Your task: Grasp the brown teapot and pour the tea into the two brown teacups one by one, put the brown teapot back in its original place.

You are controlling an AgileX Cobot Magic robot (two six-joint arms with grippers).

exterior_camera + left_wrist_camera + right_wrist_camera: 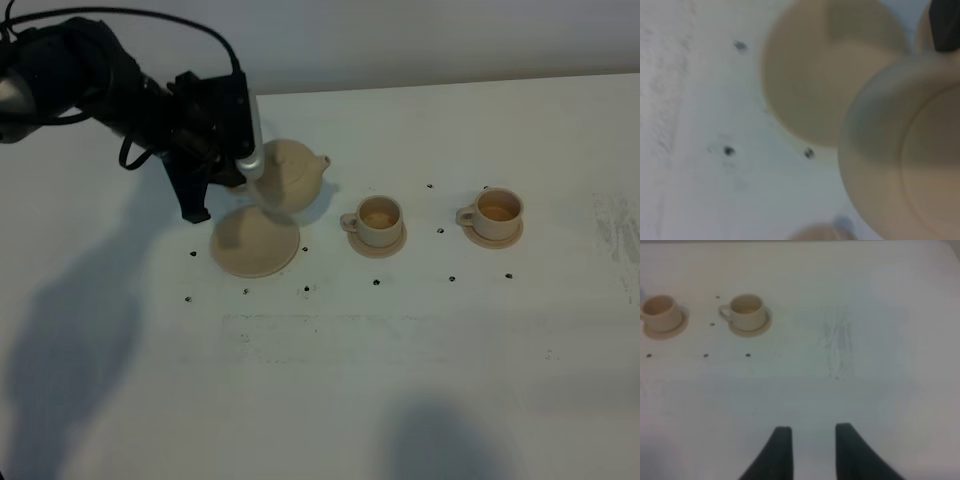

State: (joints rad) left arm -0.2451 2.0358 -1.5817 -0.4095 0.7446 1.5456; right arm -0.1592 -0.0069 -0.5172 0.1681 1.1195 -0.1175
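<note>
The brown teapot (295, 172) hangs just above the table, behind the far right rim of the wide saucer plate (254, 244), its spout pointing right toward the cups. My left gripper (250, 176) is shut on its handle side. In the left wrist view the teapot's top (905, 165) fills the frame beside the bare plate (825, 75), with one dark finger (945, 25) showing. The two brown teacups (378, 220) (496, 211) stand upright on small saucers right of the plate, also seen as teacups (660, 312) (747, 311). My right gripper (812, 440) hovers over bare table, fingers apart, holding nothing.
Small black dots (306, 290) mark the white table around the plate and cups. A scuffed patch (618, 235) lies near the right edge. The left arm's dark body (100, 80) reaches in from the upper left.
</note>
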